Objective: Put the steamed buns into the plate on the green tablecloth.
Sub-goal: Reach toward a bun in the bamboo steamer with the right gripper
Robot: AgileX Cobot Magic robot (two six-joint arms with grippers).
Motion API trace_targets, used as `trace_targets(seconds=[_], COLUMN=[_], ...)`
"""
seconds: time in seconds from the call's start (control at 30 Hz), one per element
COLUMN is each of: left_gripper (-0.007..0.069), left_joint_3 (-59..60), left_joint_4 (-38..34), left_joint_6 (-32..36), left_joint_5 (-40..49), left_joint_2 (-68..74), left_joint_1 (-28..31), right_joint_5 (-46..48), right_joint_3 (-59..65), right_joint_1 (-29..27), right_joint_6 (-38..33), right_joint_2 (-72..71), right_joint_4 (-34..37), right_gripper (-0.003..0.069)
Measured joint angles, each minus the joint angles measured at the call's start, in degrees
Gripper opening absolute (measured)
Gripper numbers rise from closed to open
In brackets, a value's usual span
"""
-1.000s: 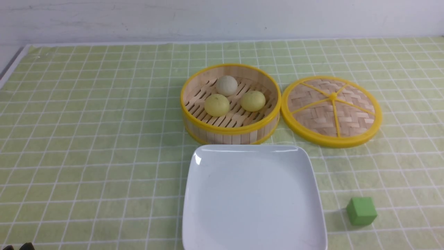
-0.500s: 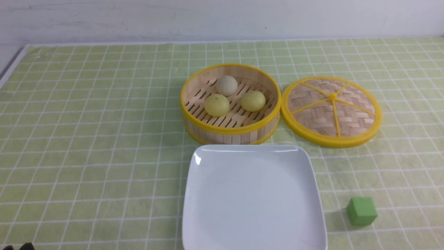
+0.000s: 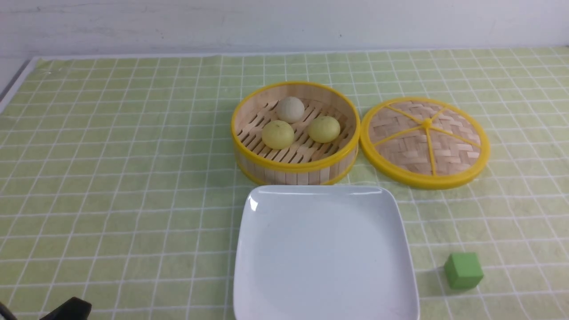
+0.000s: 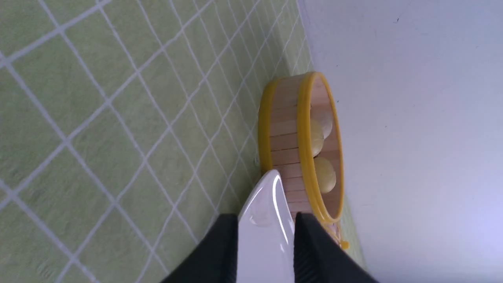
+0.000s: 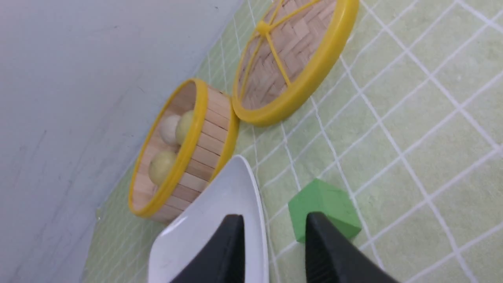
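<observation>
Three steamed buns lie in a round yellow-rimmed bamboo steamer [image 3: 293, 166]: a greyish-white one [image 3: 290, 109] at the back and two pale yellow ones [image 3: 278, 134] [image 3: 324, 129] in front. The white square plate [image 3: 324, 253] sits bare on the green tablecloth [image 3: 111, 178], just in front of the steamer. A black part of my left arm [image 3: 69, 309] shows at the bottom left corner. My left gripper [image 4: 266, 216] is open and holds nothing, far from the steamer. My right gripper [image 5: 275, 216] is open and holds nothing, near the plate's right edge; it is outside the front view.
The woven bamboo lid [image 3: 424, 142] lies flat to the right of the steamer, touching it. A green cube [image 3: 463, 270] stands right of the plate, close to my right gripper's fingers. A white wall runs behind the table's far edge.
A black part of my left arm has come further into the front view at the bottom left corner. The buns, steamer, plate, lid and cube have not moved.
</observation>
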Motion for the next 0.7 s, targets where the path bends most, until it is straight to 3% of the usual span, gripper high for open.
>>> trace_targets(seconds=[0.1, 0.17, 0.2, 0.27, 0.3, 0.37, 0.4, 0.53, 0.6, 0.7], left_gripper=[0.0223, 0.0180, 0.0174, 0.0078, 0.0038, 0.0017, 0.0002, 0.0002, 0.0002, 0.0002], left_joint_3=[-1.23, -6.51, -7.20, -16.43, -21.00, -24.48, -29.24, -36.19, -37.19, -37.35], left_joint_4=[-2.12, -2.38, -2.38, -0.56, 0.59, 1.78, 3.59, 8.67, 10.61, 11.46], left_joint_6=[1.10, 7.41, 7.41, 19.13, 23.09, 26.18, 29.39, 33.21, 34.57, 36.68], left_joint_5=[-0.65, 2.10, 2.34, 6.05, 9.37, 13.34, 20.07, 37.84, 42.10, 42.43], left_joint_2=[0.00, 0.00, 0.00, 0.78, 2.85, 5.51, 11.02, 26.81, 33.69, 41.63], left_joint_1=[-0.06, -0.52, -0.57, -0.74, -0.80, -0.86, -0.92, -0.92, -0.92, -0.92], right_joint_5=[-1.73, -0.29, 0.09, 3.47, 6.37, 10.09, 16.25, 31.32, 34.68, 35.54], right_joint_3=[-1.13, -5.57, -6.16, -13.77, -18.14, -22.20, -27.02, -35.32, -37.32, -39.62], right_joint_1=[0.00, 0.00, 0.00, 0.00, 0.00, 0.00, 0.00, 0.00, 0.00, 0.00], right_joint_6=[0.00, -2.11, -2.46, -7.03, -9.49, -10.59, -11.18, -11.52, -13.85, -23.79], right_joint_2=[0.00, 0.00, 0.06, 1.85, 4.31, 7.73, 12.69, 29.72, 37.93, 49.02], right_joint_4=[0.59, -0.47, -0.74, -5.29, -8.75, -12.54, -17.39, -25.21, -24.95, -16.95], right_gripper=[0.0232, 0.0195, 0.0183, 0.0109, 0.0049, 0.0006, -0.0010, -0.0005, 0.0000, 0.0006])
